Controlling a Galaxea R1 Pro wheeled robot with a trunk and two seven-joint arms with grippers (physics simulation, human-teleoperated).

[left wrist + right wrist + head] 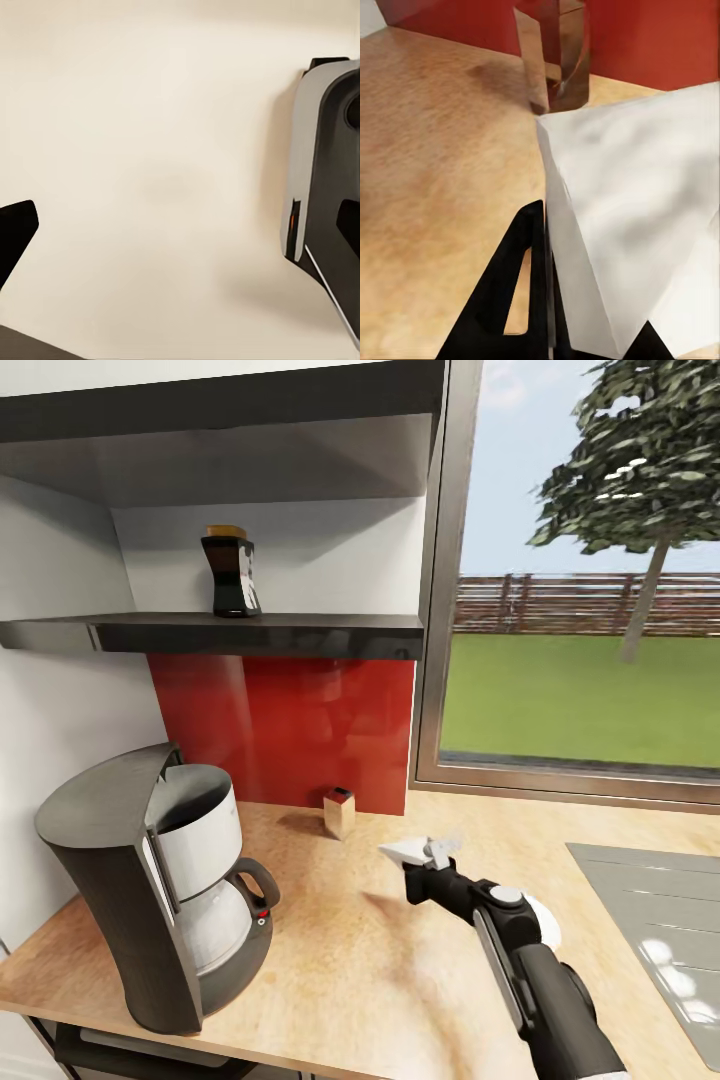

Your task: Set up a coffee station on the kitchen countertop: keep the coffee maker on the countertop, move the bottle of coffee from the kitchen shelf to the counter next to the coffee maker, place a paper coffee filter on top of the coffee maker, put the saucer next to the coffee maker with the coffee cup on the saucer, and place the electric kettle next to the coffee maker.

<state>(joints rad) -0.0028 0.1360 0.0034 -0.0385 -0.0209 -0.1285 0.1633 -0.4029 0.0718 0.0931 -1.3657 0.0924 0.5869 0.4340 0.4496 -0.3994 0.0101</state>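
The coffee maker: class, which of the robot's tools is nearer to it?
Probably the right. The right tool, holding the paper coffee filter, hovers over the kitchen countertop, apart from the coffee maker. The left wrist view shows pale surface, no coffee maker.

No readable text, brand, number or sign anywhere. Bottle of coffee (231,573) on kitchen shelf (250,633): pale label patch low on right side, marks too small to read. Coffee maker (165,885): red switch, no lettering visible. Small box (339,812) at far side of countertop (350,970), by red backsplash: faces plain.
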